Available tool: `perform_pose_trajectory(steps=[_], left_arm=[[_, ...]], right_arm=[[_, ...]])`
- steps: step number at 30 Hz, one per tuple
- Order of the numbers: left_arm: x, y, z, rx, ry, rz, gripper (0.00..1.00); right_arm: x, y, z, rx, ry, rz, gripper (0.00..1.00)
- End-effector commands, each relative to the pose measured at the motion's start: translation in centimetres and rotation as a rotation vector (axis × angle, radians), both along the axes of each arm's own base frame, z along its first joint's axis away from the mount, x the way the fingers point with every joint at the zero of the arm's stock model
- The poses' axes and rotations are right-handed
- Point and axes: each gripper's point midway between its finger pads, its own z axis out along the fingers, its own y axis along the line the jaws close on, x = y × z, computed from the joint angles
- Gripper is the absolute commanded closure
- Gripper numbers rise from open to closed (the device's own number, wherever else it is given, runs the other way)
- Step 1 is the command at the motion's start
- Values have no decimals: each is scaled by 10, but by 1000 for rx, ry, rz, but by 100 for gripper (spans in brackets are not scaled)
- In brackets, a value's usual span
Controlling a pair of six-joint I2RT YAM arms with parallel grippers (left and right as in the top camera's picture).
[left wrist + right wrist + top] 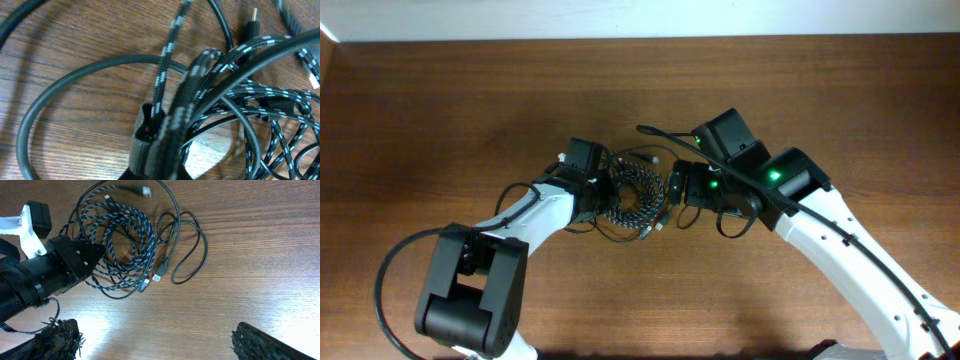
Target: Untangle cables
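The cables lie in one tangled pile mid-table. The speckled braided cord (636,196) is coiled, with thin black cords (612,232) looping round it. My left gripper (603,190) is at the pile's left edge. In the left wrist view, it (155,155) is shut on a strand of the speckled cord (190,95), and a thin black cord (75,80) curves round it. My right gripper (672,188) is just right of the pile. In the right wrist view, it (160,342) is open and empty over bare wood, with the speckled coil (125,235), black loops (192,245) and left gripper (87,255) ahead.
The wooden table (440,110) runs to a white wall edge at the back. Small plug ends (160,272) stick out of the pile towards my right gripper, and another plug (253,17) shows in the left wrist view. The two arms nearly meet over the pile.
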Motion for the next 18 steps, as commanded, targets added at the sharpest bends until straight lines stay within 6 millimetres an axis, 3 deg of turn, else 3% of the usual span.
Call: perform_pose_trajectory(steps=[1,2,4,6,9,13,15,16,18], left_arm=[[2,-8,3,-41,5,-14,100],[4,-10,14,-84,1,11,100],[-2,8,50,-183,44,240,100],[-13,28,87,-309,78,399,100],[-18,46,144,-592,58,445,100],[-25,51,162,-764,99,416,100],[-27,48,168,-793,86,364,100],[-29,43,172,-825,94,343,100],[-33,34,183,-899,111,293,99]], right_arm=[[-3,-1,-5,-15,11,-2,1],[-3,-1,-5,-15,11,-2,1],[-6,3,-5,7,28,11,0],[-15,18,-2,85,65,78,5],[-28,58,18,265,25,370,11],[-56,72,38,388,38,546,10],[-67,63,52,383,-4,583,10],[-75,56,70,381,-77,614,10],[-70,33,92,278,-246,578,10]])
